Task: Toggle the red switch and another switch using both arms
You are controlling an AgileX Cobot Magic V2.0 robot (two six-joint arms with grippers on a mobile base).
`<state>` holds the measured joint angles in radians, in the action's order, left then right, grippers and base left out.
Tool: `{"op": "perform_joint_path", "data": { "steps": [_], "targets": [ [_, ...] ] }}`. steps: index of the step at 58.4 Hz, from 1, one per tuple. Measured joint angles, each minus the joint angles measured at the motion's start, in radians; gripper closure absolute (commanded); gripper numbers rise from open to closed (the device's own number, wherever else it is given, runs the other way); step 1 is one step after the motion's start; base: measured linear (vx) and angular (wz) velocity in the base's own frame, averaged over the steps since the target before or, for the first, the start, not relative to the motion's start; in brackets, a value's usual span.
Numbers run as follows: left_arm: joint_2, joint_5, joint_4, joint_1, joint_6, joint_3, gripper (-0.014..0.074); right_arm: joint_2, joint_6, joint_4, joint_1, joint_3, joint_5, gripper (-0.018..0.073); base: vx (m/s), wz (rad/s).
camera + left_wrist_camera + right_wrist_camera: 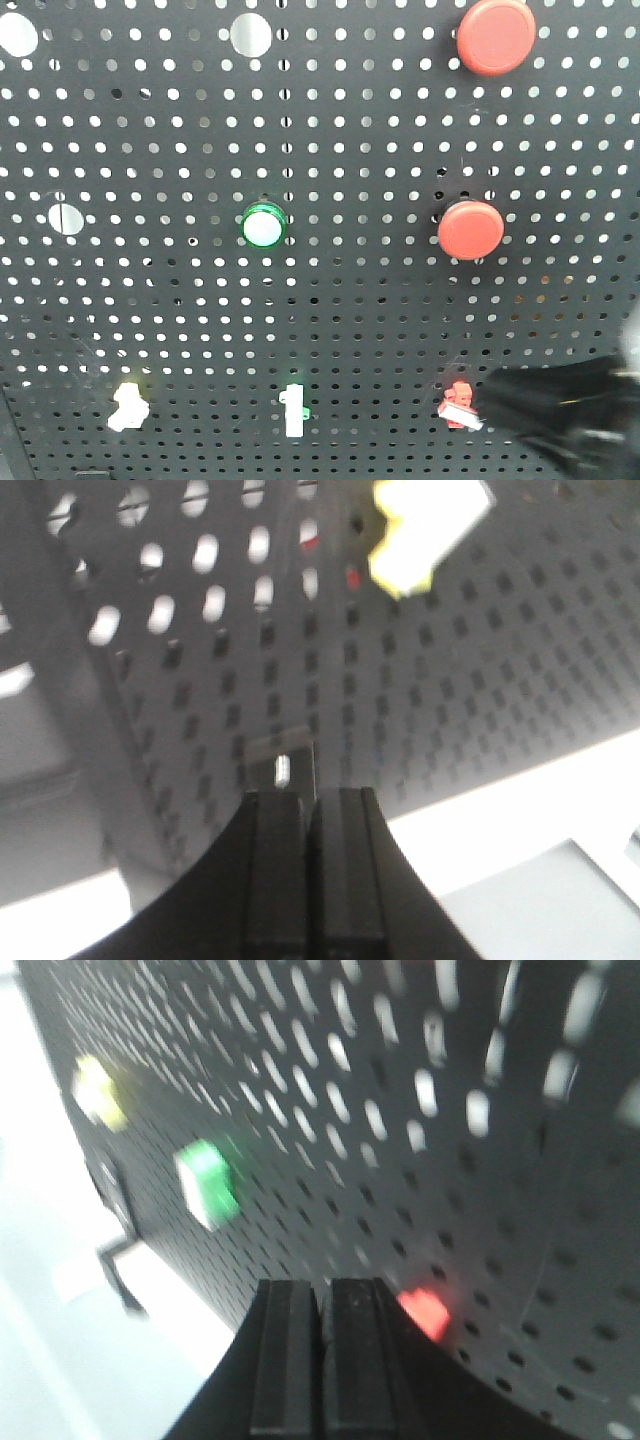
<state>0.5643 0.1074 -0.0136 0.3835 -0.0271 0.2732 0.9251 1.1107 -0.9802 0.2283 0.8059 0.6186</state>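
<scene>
Perforated matte-black pegboard (360, 322) holds the blocky red switch (457, 405) just beside the right fingers (287, 1360), clenched together like the left fingers (275, 875).

Front camera faces the pegboard (180, 330) squarely; wrist cameras skim it closely, sharing its yellow switch (128, 405).
</scene>
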Motion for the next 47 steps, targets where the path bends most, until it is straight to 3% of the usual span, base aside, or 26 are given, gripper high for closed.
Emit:
{"op": "perform_joint_path", "data": {
  "steps": [15,32,41,47],
  "targets": [
    [-0.075,0.022,0.0,0.0,0.0,0.0,0.0594,0.078,0.075,-0.065,0.0,0.0,-0.025,0.0565,0.0,0.0],
    [-0.075,0.025,0.0,0.0,-0.002,0.0,0.0594,0.147,0.186,-0.216,0.0,0.0,-0.035,0.0565,0.0,0.0],
    [-0.075,0.025,0.003,0.0,-0.002,0.0,0.0594,0.191,0.168,-0.194,0.001,0.0,0.015,0.0565,0.0,0.0],
    [-0.075,0.025,0.003,0.0,-0.002,0.0,0.0594,0.22,0.099,-0.107,0.003,0.0,0.053,0.0565,0.0,0.0]
  ]
}}
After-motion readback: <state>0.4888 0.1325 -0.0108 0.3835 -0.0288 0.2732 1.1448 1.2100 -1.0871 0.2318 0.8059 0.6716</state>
